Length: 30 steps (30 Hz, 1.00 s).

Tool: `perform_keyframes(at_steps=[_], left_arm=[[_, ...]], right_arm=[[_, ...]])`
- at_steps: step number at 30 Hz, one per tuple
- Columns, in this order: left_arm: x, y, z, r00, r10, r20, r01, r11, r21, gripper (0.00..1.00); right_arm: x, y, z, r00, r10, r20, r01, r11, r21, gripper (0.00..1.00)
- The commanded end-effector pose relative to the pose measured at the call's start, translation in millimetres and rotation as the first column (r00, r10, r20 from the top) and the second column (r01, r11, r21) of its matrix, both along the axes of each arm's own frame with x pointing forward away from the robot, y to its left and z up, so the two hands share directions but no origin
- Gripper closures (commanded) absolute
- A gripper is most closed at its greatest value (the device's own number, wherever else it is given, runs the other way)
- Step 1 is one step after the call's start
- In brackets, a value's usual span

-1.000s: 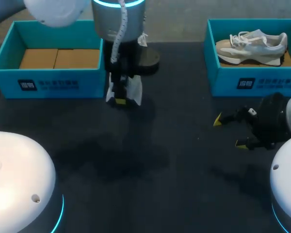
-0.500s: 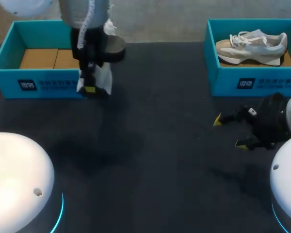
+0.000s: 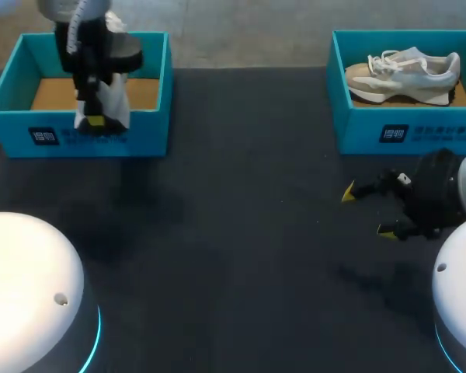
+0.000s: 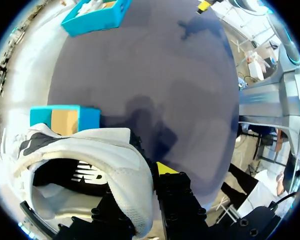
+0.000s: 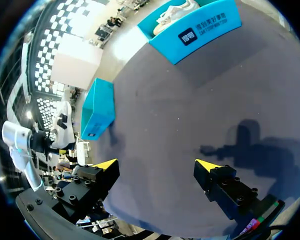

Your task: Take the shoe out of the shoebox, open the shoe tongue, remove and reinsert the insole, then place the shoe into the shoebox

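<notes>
My left gripper (image 3: 95, 120) is shut on the collar of a white shoe (image 3: 115, 99) with a dark sole, holding it above the front wall of the left teal shoebox (image 3: 31, 137). In the left wrist view the shoe (image 4: 100, 155) fills the space between the fingers of that gripper (image 4: 140, 192), and its dark inside shows; the left shoebox (image 4: 65, 119) lies just beyond it. A second pale shoe (image 3: 404, 68) lies in the right shoebox (image 3: 408, 134). My right gripper (image 3: 365, 210) hangs open and empty over the dark table in front of that box, seen too in its own view (image 5: 156, 165).
The left shoebox has a brown cardboard floor (image 3: 58, 93). The right wrist view shows the right shoebox (image 5: 195, 32) far ahead of the fingers and the left shoebox (image 5: 97, 111) off to the side. Dark table (image 3: 241, 233) lies between the two boxes.
My left arm has carried the shoe leftward from the table's back middle to over the left shoebox's front wall. The right arm has stayed put.
</notes>
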State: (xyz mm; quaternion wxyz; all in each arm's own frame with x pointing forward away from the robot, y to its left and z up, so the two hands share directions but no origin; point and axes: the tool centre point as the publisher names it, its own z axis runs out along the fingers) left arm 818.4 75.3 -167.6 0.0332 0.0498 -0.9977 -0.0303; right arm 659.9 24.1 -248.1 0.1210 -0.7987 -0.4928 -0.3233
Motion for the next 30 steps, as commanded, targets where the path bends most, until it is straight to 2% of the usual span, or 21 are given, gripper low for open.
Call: perform_keyframes(at_steps=[1,8,16,30], left_arm=[[16.7,21.7,-0.9,1.0,0.016,-0.011,-0.016,0.999,-0.04,1.0],[40.5,48.3,-0.4,0.997,0.072,-0.011,-0.072,0.997,-0.041,1.0],[65.5,68.3,3.9,0.995,0.097,0.002,-0.097,0.995,-0.023,1.0],[79.7,97.1,10.8,0.992,0.126,-0.006,-0.126,0.992,-0.008,1.0]], right_arm=[[-1.8,1.3,1.1,1.0,-0.004,-0.001,0.004,1.0,-0.005,0.0],[-1.8,1.3,1.1,1.0,-0.004,-0.001,0.004,1.0,-0.005,0.0],[-1.8,1.3,1.1,1.0,-0.004,-0.001,0.004,1.0,-0.005,0.0],[-1.8,1.3,1.1,1.0,-0.004,-0.001,0.004,1.0,-0.005,0.0]])
